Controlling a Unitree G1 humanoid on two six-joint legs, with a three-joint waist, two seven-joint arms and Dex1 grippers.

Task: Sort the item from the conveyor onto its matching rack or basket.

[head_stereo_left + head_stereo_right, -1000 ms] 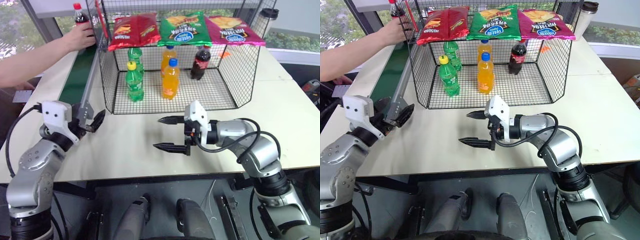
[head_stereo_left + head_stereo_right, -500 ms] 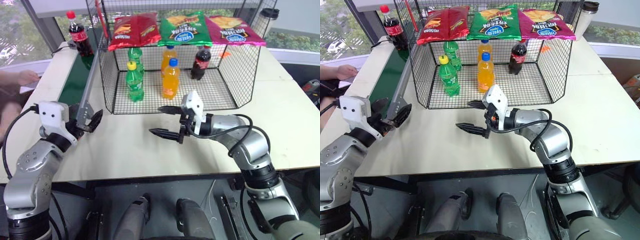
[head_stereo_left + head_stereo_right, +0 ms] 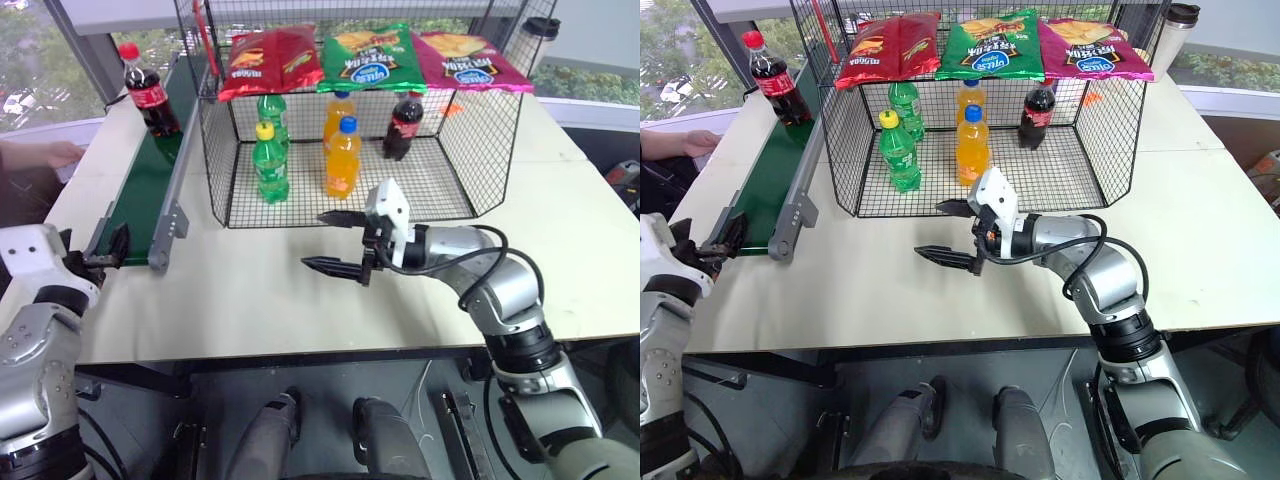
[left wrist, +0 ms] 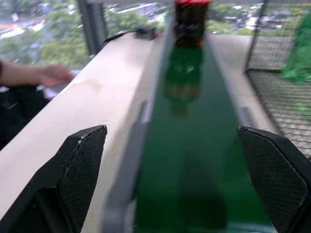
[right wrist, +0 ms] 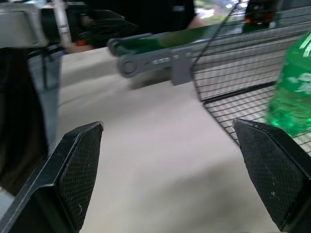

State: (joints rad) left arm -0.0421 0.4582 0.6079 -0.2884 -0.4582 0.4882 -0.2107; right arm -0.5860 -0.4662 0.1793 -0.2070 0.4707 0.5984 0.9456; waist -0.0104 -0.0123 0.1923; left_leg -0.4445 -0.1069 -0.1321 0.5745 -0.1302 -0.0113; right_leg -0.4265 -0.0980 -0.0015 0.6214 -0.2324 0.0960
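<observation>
Left gripper (image 3: pixel 718 240) is now still moving at the near end of the conveyor (image 3: pixel 150 175), swung out to the robot's left from its earlier spot beside the frame; fingers are spread wide, nothing between them, and the belt is seen running straight away between them in the left wrist view. Right gripper (image 3: pixel 335 243) is held over the table (image 3: pixel 560 220) in front of the wire cage (image 3: pixel 470 140), barely shifted, jaws apart and empty. Further up the belt the cola bottle (image 3: pixel 149 90) is now standing upright and alone; the person's hand (image 3: pixel 55 152), which was placing it, is withdrawn to the table edge. The bottle has been carried nearer down the belt. Judged: item released, pickup not yet started, left arm lined up to receive it, matching cola already in the cage's right part
</observation>
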